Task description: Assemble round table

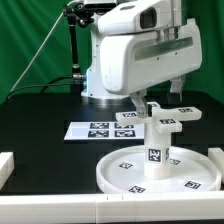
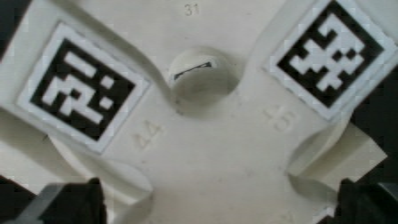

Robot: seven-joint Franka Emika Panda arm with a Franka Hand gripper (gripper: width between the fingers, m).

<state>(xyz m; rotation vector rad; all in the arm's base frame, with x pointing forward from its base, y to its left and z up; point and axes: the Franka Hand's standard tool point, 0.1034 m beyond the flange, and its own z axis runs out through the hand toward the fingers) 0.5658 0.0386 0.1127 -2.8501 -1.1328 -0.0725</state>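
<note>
The large rimmed round white plastic disc point(image 1: 160, 172) lies flat on the black desk point(image 1: 40, 115) in the lower right of the exterior view, its tagged face up. From about the disc's middle rises the short thick white cylinder leg point(image 1: 156, 147), upright, with a black-and-white square tag on its side. Resting on top of the leg is the white cross-shaped foot point(image 1: 160, 117), its arms reaching out level, tags on the arms that point to the left and right of the frame.

The white robot arm point(image 1: 125, 55) fills the upper middle and right of the exterior view, and its claw point(image 1: 160, 92) comes down just over the foot; the fingers stand wide apart, on either side of the foot's middle. In the wrist view the foot point(image 2: 187, 130) fills nearly the whole frame, with two tagged arms spreading toward the upper corners and the leg below showing between them near the centre, while dark finger ends point(image 2: 71, 200) sit at the lower corners.

Left of the disc in the exterior view, toward the middle of the frame, the marker board point(image 1: 100, 129) lies flat on the desk
</note>
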